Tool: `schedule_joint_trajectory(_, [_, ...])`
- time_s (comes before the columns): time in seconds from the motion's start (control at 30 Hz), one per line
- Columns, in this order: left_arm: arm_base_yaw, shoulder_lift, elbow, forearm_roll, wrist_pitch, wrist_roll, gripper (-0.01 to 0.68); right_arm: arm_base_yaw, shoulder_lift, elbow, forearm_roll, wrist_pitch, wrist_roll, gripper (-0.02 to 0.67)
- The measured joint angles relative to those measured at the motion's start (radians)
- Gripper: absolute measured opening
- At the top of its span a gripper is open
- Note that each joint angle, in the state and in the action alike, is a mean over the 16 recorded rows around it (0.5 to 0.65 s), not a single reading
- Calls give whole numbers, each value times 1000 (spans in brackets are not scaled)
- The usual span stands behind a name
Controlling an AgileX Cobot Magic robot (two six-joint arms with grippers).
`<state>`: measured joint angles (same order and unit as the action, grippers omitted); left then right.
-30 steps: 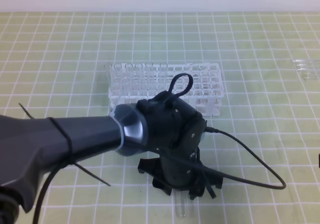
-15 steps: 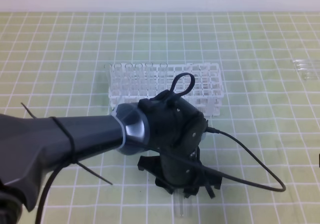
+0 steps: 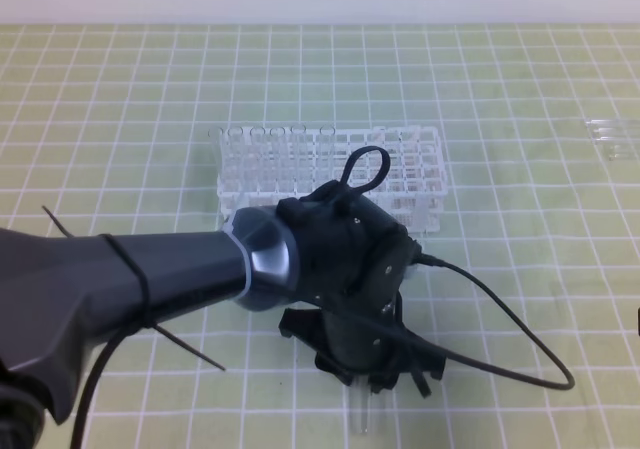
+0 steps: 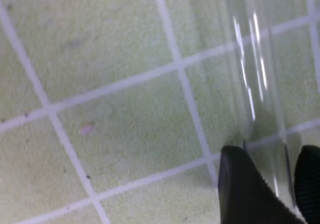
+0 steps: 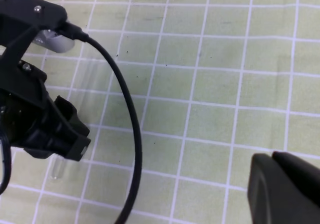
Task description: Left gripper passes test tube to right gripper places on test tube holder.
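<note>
Clear, thin-walled glass test tube (image 3: 363, 415) lying flat on the green gridded mat (image 3: 520, 89), glints running down its length, rounded end poking out toward the camera. Reaching in from the left, dark grey arm bent down over it, left gripper (image 3: 365, 374) low at the mat with fingertips (image 4: 240, 184) narrowed to either side of the tube; firm clamping impossible to tell. Long axis roughly front to back, in line with the white test tube holder (image 3: 330, 174) just behind. Right gripper (image 5: 285, 186) pressed shut, holding nothing, well apart.
</note>
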<state>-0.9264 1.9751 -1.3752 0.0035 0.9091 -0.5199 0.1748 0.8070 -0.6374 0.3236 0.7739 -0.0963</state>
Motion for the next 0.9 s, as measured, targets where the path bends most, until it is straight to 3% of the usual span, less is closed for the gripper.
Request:
schedule_joint_trajectory(0.63, [0, 3, -1, 21, 39, 203, 168, 0, 0, 0, -1, 0, 0, -16])
schedule_joint_trajectory(0.9, [0, 4, 0, 23, 37, 221, 97, 0, 0, 0, -1, 0, 0, -16])
